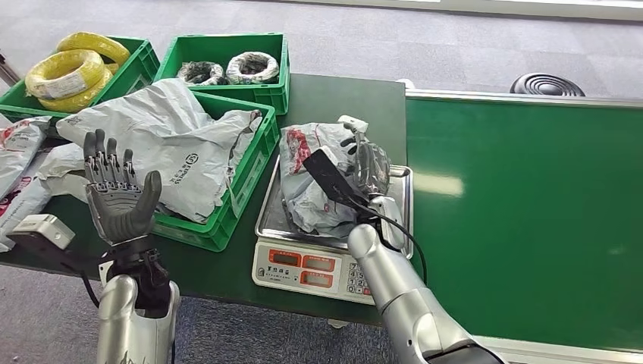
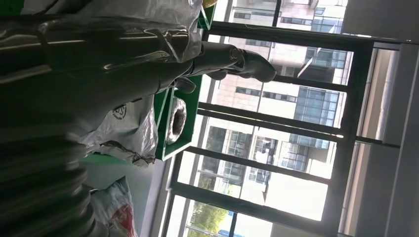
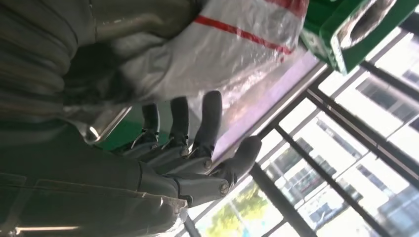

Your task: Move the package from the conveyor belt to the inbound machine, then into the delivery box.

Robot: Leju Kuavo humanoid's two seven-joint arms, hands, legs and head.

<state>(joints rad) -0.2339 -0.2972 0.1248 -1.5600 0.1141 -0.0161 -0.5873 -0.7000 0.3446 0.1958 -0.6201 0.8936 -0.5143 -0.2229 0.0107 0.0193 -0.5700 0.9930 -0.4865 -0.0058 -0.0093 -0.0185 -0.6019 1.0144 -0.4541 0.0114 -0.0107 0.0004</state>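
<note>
The package (image 1: 315,178), a grey poly bag with red print, lies on the steel pan of the scale (image 1: 334,262), which sits on the dark table just left of the conveyor belt (image 1: 523,212). The right hand (image 1: 368,171) is at the bag's right side, fingers spread against the plastic; the right wrist view shows the fingers (image 3: 207,123) extended beside the bag, not wrapped round it, so I judge the hand to be unclosed and no longer gripping. The left hand (image 1: 117,193) hovers near the left, palm up, fingers apart, holding nothing.

The step in hand looks like placing done and weighing due. To do it well, the right hand should close on a bunched fold of the bag, not on the flat face (slippery film slides off), lift straight clear of the pan rim, then carry left to the box (image 1: 220,163) and drop the bag on top of the pile.

Count: one package on the scale, three green bins, one holding grey bags, one yellow coils (image 1: 68,72), one two dark coils (image 1: 227,70); more bags lie at far left.
</note>
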